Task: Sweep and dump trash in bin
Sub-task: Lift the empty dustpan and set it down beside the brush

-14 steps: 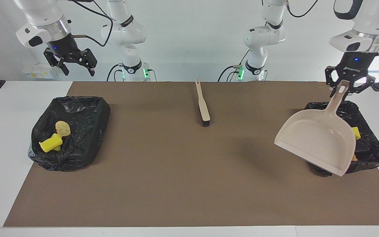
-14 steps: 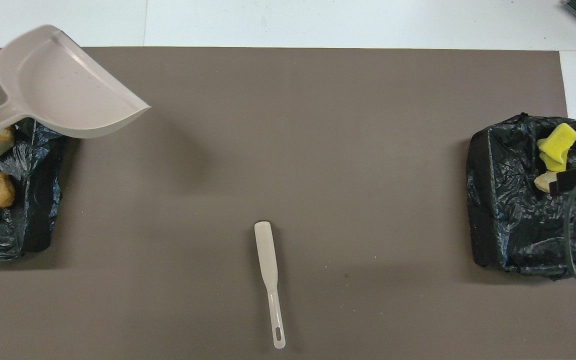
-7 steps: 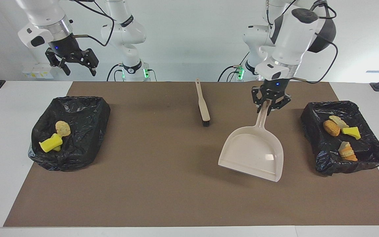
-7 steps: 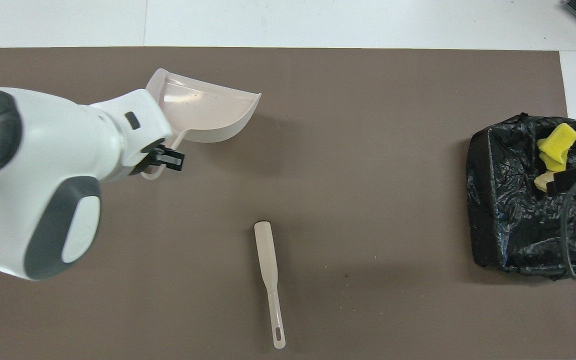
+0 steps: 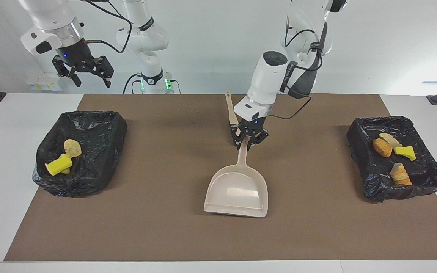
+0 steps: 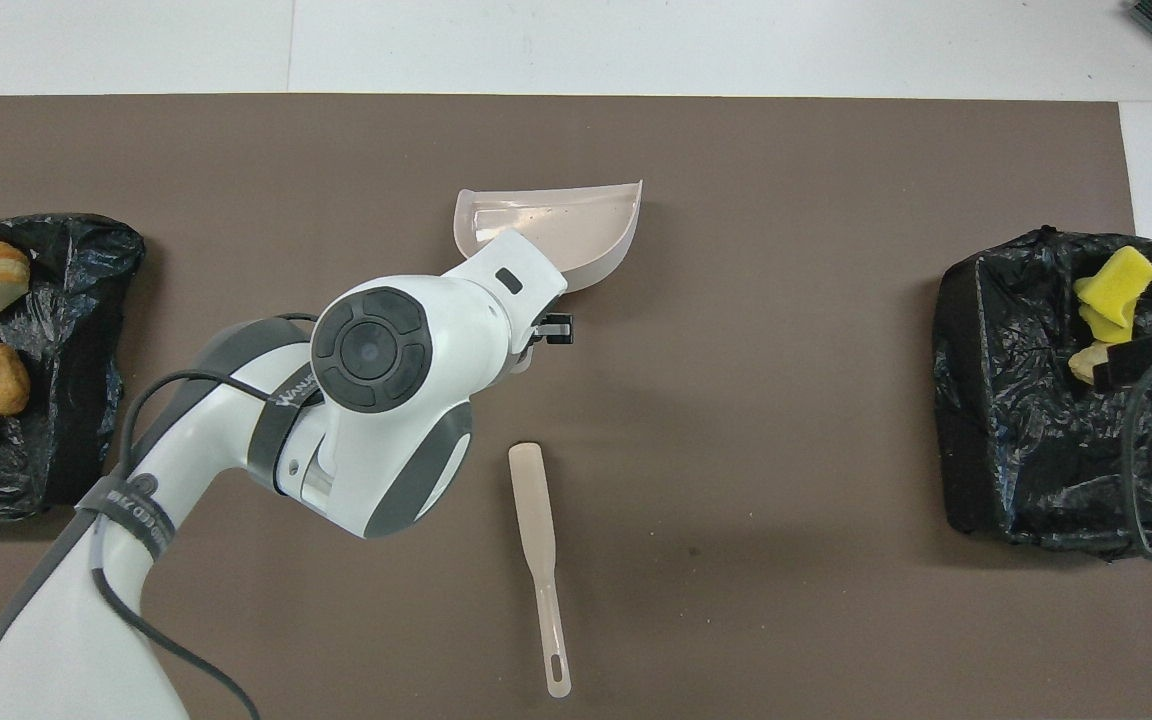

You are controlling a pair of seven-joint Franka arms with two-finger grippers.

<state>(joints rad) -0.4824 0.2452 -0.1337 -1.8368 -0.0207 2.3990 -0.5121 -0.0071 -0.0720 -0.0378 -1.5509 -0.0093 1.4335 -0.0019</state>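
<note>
Dustpan held over the middle of the mat, trash lying in both bins.

The left gripper (image 5: pixel 248 145) is clamped on the handle of the dustpan (image 5: pixel 236 193), well apart from the trash: scraps (image 5: pixel 392 153) lie in the black-lined bin (image 5: pixel 370 170) at the left arm's end, more scraps (image 5: pixel 63 157) in the bin (image 5: pixel 97 132) at the right arm's end. The right gripper (image 5: pixel 85 74) waits with jaws spread, raised above that bin. The brush (image 6: pixel 541 560) lies on the mat (image 5: pixel 165 227), nearer the robots than the dustpan.

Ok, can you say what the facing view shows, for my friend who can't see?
The left gripper holds an empty beige dustpan by its handle mid-table. Trash lies in two black-lined bins, and the right gripper waits open, up high.
</note>
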